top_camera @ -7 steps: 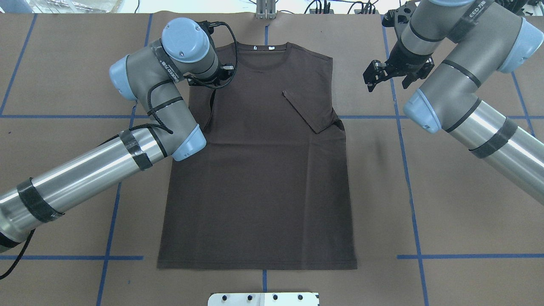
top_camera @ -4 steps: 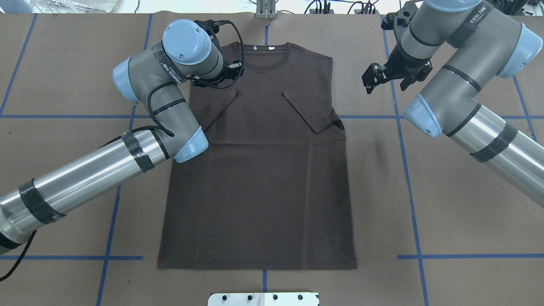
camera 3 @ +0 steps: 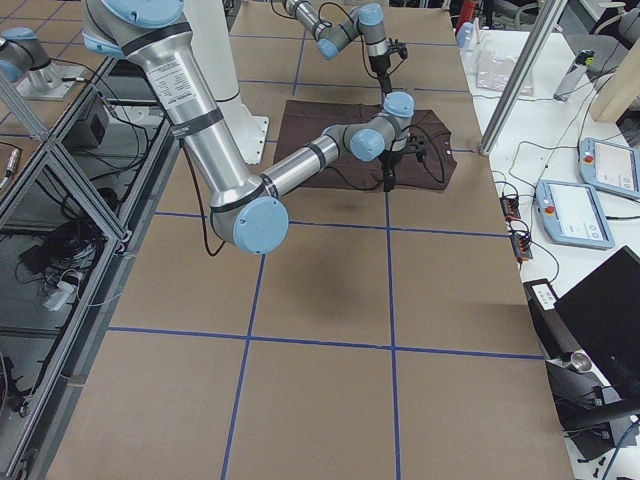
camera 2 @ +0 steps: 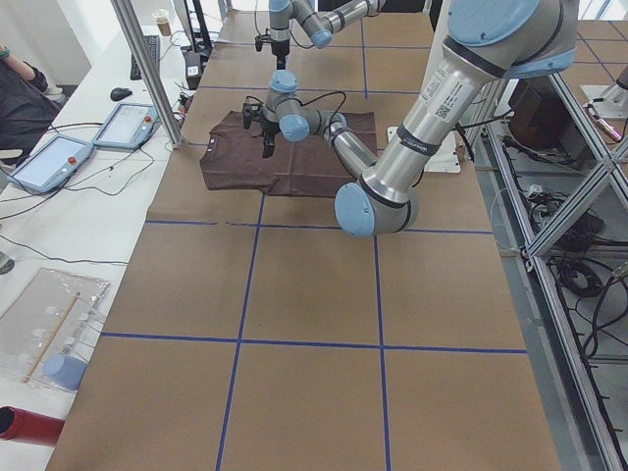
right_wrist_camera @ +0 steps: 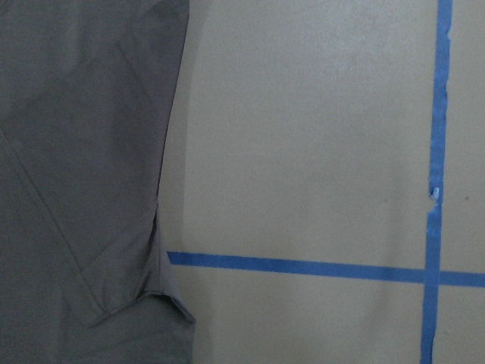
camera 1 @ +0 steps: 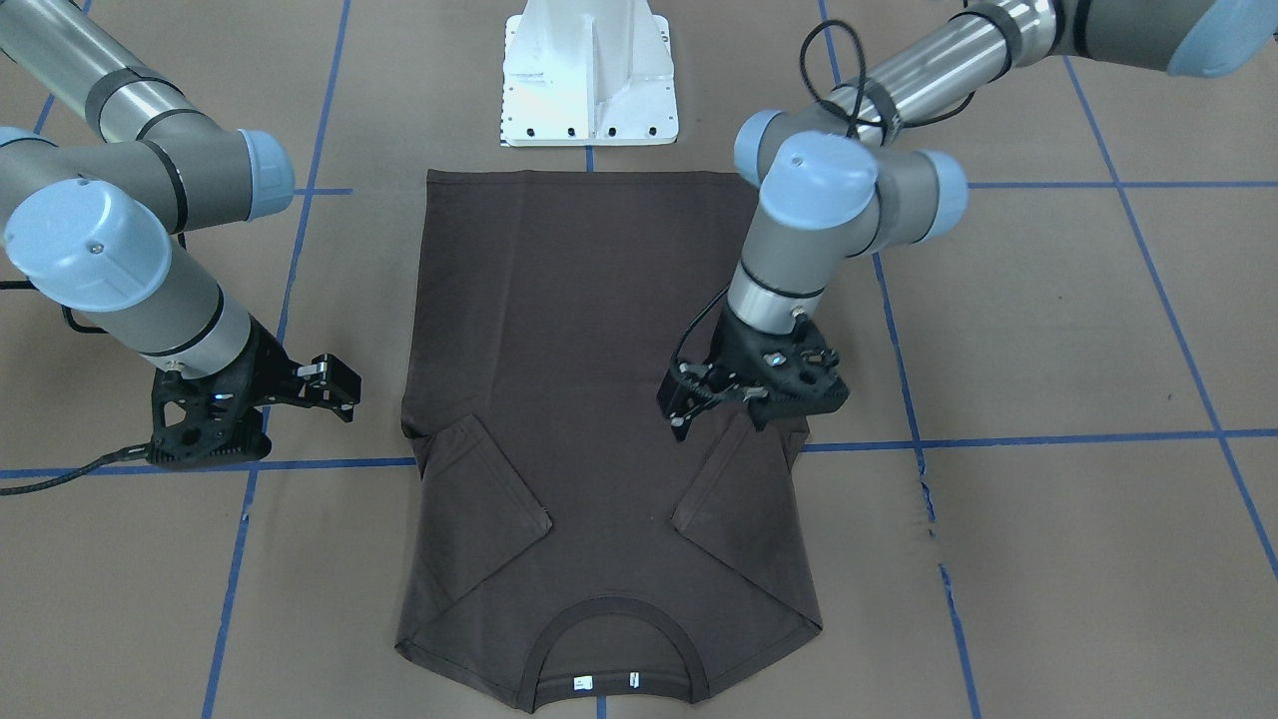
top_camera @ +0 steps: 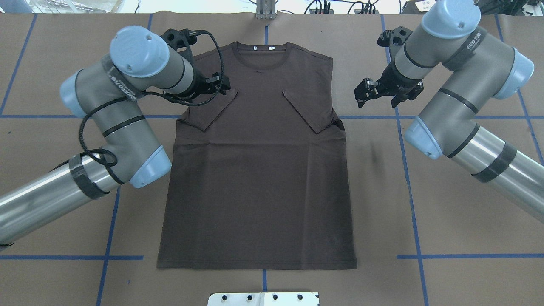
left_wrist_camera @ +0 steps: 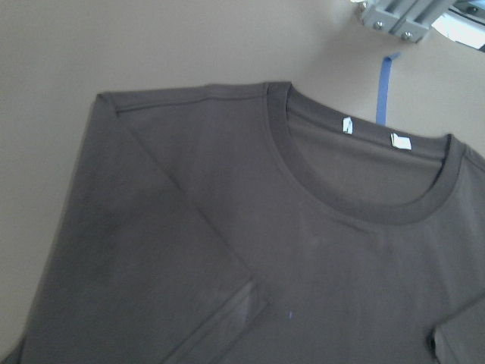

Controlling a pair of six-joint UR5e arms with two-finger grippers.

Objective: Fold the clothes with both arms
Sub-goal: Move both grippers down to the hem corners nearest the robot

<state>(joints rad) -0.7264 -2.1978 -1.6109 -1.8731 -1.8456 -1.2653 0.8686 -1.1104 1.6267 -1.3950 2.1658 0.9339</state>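
The dark brown T-shirt (top_camera: 259, 178) lies flat on the brown table, collar at the far edge, and also shows in the front view (camera 1: 589, 300). Both sleeves are folded in onto the chest: the left sleeve (top_camera: 210, 110) and the right sleeve (top_camera: 312, 110). My left gripper (top_camera: 222, 84) is open and empty, hovering well above the left sleeve (camera 1: 739, 499). My right gripper (top_camera: 364, 89) is open and empty, off the shirt beside its right shoulder. The left wrist view shows the ribbed collar with the white tags (left_wrist_camera: 348, 125). The right wrist view shows the shirt's right edge (right_wrist_camera: 114, 152).
The white pedestal base (camera 1: 589, 75) stands at the near edge by the hem. Blue tape lines (top_camera: 403, 170) cross the brown table cover. A metal bracket (top_camera: 265, 10) and cables sit at the far edge. Operator pendants (camera 2: 54, 162) lie on the side table.
The left sleeve, lifted a second ago, now lies folded on the chest. My left arm has swung back to the left. My right gripper has moved slightly nearer and toward the shirt.
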